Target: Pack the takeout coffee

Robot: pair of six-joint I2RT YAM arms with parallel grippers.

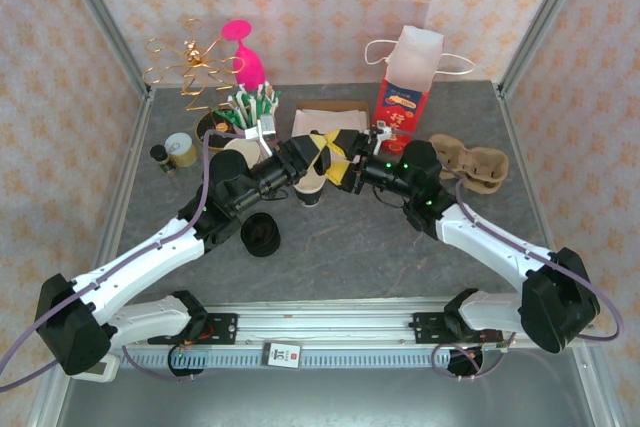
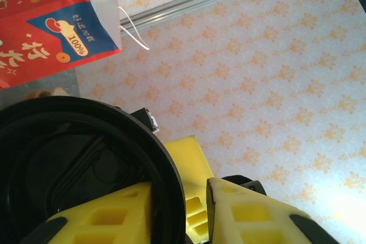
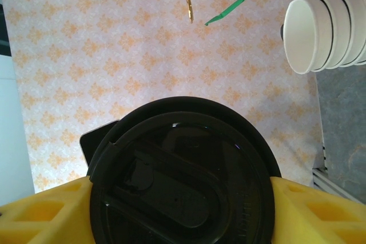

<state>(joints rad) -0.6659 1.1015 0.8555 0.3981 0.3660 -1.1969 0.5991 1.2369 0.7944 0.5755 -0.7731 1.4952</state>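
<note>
Lid (image 3: 180, 181), black plastic, sits clamped between the yellow fingers (image 3: 40, 212) of the right gripper (image 3: 183, 212). The left gripper (image 2: 180, 215) comes at it from the other side. Its fingers (image 2: 251, 212) stand a little apart, straddling the rim, and the outer one is clear of it. Both grippers meet over the middle of the table (image 1: 400, 237), high above a paper cup (image 1: 310, 189), with the red and white bag (image 1: 405, 87) behind.
</note>
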